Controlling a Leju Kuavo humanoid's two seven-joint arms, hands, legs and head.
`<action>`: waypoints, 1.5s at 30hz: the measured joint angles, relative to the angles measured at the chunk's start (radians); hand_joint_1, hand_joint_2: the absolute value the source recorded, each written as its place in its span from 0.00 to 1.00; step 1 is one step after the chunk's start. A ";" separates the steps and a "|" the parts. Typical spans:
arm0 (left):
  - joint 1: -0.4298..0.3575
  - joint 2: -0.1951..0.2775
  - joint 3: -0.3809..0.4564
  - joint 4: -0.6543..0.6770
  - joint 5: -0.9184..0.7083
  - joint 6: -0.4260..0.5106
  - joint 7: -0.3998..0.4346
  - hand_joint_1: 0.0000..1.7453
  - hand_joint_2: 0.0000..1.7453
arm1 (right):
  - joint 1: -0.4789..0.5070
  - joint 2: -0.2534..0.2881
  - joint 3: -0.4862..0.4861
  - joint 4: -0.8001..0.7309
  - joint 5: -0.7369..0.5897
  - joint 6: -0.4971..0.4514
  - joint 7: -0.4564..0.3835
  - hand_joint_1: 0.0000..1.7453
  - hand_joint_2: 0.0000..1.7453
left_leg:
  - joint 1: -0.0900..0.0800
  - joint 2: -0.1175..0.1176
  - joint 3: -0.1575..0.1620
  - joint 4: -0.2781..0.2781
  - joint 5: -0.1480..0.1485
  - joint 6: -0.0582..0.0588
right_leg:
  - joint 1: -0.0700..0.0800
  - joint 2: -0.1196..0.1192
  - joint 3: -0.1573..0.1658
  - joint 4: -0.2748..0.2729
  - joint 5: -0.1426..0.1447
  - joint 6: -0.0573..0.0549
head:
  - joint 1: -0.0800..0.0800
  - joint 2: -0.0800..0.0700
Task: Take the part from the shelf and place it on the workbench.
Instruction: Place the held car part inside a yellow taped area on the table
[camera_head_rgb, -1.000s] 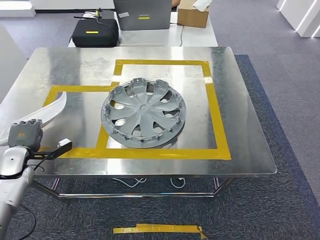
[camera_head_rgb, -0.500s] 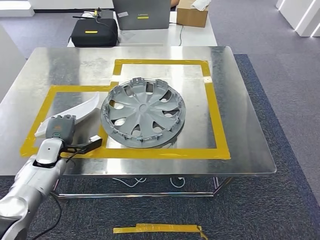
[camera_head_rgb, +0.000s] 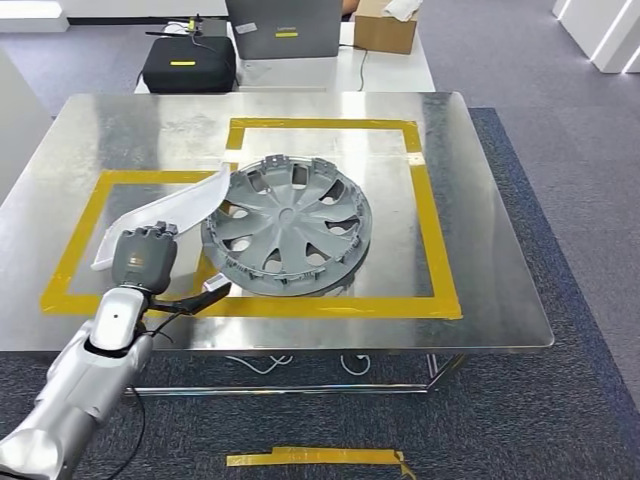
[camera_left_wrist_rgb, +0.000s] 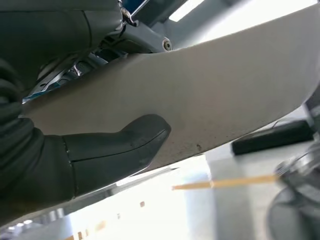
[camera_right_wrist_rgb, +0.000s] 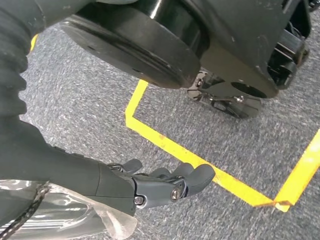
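My left hand (camera_head_rgb: 143, 258) grips a long, curved white part (camera_head_rgb: 173, 215) and holds it over the left half of the steel workbench (camera_head_rgb: 490, 250). The part's far tip reaches the rim of a grey wheel cover (camera_head_rgb: 287, 225), which lies flat inside a yellow tape outline (camera_head_rgb: 441, 260). Up close, the left wrist view has the thumb (camera_left_wrist_rgb: 124, 145) pressed against the white part (camera_left_wrist_rgb: 211, 95). My right hand (camera_right_wrist_rgb: 166, 185) hangs low over grey carpet, fingers loosely extended, holding nothing.
Behind the workbench, a white table carries a black case (camera_head_rgb: 185, 65), a grey laptop (camera_head_rgb: 285, 28) and a cardboard box (camera_head_rgb: 385, 28). A strip of yellow tape (camera_head_rgb: 317, 458) lies on the carpet in front. Yellow tape lines (camera_right_wrist_rgb: 170, 145) mark the floor under my right hand.
My left arm has swung right and forward with the white part, from the workbench's left edge to beside the wheel cover. The wheel cover has not moved.
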 joint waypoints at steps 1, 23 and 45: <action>0.020 -0.002 -0.007 -0.043 0.000 -0.002 0.002 1.00 1.00 | 0.000 0.002 0.000 0.000 -0.001 -0.003 0.001 0.00 1.00 | 0.000 0.000 0.000 0.000 0.000 0.000 | 0.000 0.000 0.000 0.000 0.000 0.000 | 0.000 0.000; 0.089 -0.004 -0.030 -0.230 0.000 0.012 0.007 1.00 1.00 | 0.001 0.004 -0.005 0.000 -0.003 -0.005 0.002 0.00 1.00 | 0.000 0.000 0.000 0.000 0.001 -0.001 | 0.000 -0.001 -0.001 0.001 0.000 0.000 | 0.000 0.000; 0.095 0.150 0.192 -0.074 0.023 0.042 0.001 1.00 1.00 | 0.008 0.002 -0.027 0.000 0.009 0.025 -0.019 0.00 1.00 | 0.000 0.005 0.000 0.000 0.002 -0.002 | 0.001 0.004 -0.005 0.006 0.000 -0.002 | -0.001 0.000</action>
